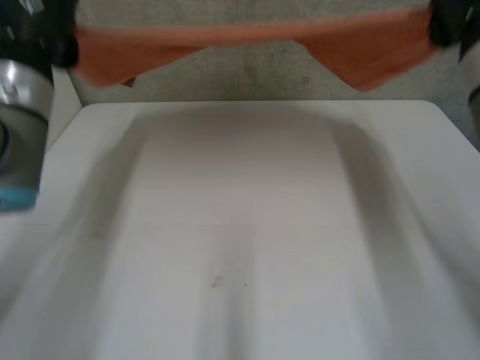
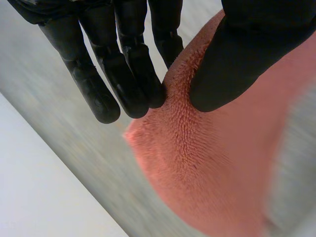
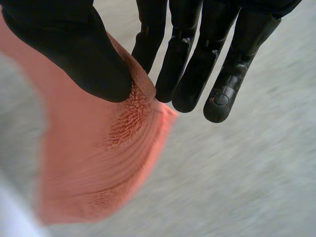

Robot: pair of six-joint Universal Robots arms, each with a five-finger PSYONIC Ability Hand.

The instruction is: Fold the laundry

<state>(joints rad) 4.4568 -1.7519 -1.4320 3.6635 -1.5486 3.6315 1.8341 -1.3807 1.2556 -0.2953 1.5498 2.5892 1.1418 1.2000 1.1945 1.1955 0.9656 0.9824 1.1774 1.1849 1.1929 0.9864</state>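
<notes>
Cloth [image 1: 375,52] stretched beyond the table [image 1: 240,225].
Thin corner pinches by left hand [image 2: 247,49] and right hand [image 3: 74,49]; either slipping could drop it.

Light soft and diffuse. Counter [image 1: 247,225] bright white at centre, with greyer soft-edged bands toward sides. Cloth [image 1: 247,34] evenly lit in head view. In wrist views its nap ridges throw fine shade, darker just under thumb of right hand. Dull sheen on right hand [image 3: 192,74] fingers. Pale highlight on left arm [image 1: 19,112] metal joint.
</notes>
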